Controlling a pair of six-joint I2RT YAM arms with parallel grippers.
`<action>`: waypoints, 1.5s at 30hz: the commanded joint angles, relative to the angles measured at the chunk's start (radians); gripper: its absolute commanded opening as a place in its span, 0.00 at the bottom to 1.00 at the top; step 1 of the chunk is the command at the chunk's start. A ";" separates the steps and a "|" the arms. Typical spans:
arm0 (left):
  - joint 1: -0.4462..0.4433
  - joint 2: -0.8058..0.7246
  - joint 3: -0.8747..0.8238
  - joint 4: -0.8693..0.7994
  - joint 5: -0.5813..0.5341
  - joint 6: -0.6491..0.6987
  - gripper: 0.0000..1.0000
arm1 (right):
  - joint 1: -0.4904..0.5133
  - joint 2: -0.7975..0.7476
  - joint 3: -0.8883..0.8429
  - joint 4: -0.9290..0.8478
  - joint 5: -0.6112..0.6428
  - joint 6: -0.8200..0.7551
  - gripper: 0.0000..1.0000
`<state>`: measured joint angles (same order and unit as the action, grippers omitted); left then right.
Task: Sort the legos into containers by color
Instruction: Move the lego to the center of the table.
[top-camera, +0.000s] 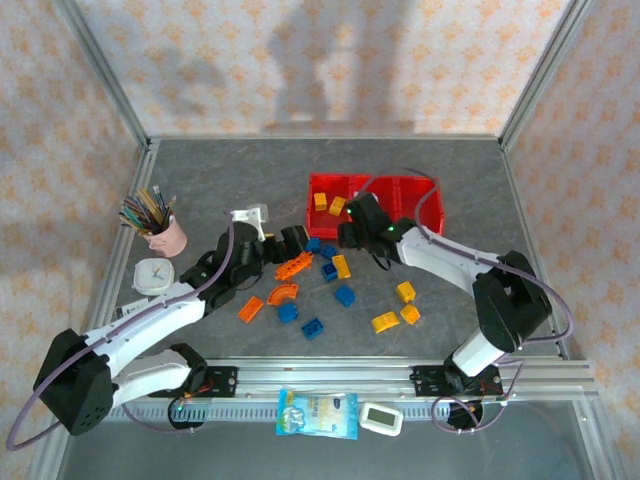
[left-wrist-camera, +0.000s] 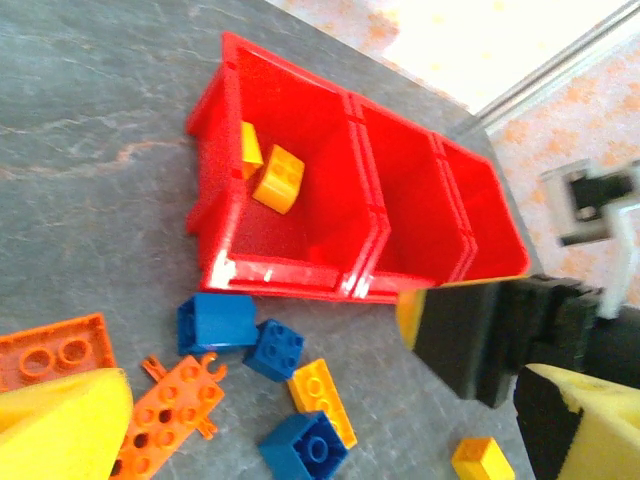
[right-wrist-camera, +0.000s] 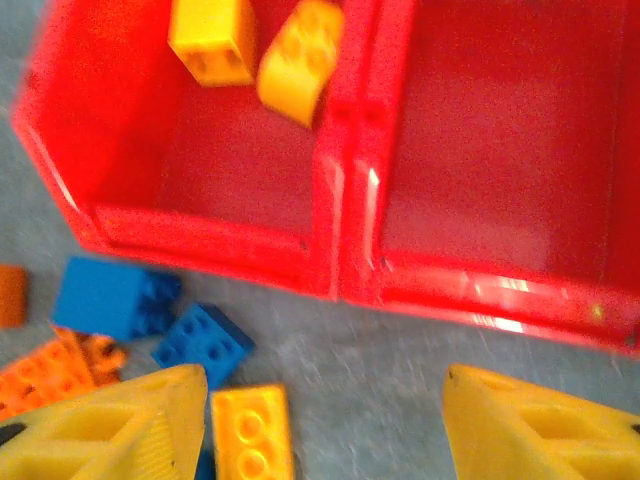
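- Three joined red containers stand in a row, far-centre on the grey table.
- Over their near wall, right gripper: yellow fingers spread, nothing between them.
- Just before the bins, left gripper sits low over loose bricks, fingers wide apart, gripping nothing.
- Two yellow legos lie in the leftmost bin, close together.
- Others, blue, orange and yellow, lie scattered on the table in front of the containers.
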<state>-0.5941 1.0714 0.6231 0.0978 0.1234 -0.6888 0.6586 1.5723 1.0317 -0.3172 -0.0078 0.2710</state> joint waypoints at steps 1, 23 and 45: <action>-0.032 -0.024 -0.039 -0.004 -0.016 -0.036 0.99 | 0.012 -0.051 -0.078 0.036 -0.004 0.052 0.64; -0.115 -0.038 -0.122 0.040 -0.116 -0.120 0.99 | 0.085 0.035 -0.204 0.165 -0.079 0.068 0.67; -0.115 -0.027 -0.099 0.013 -0.126 -0.112 0.99 | 0.110 -0.001 -0.186 0.170 -0.052 0.099 0.84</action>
<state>-0.7006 1.0496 0.5068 0.1223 0.0174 -0.7963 0.7677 1.6146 0.8471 -0.1074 -0.1444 0.3481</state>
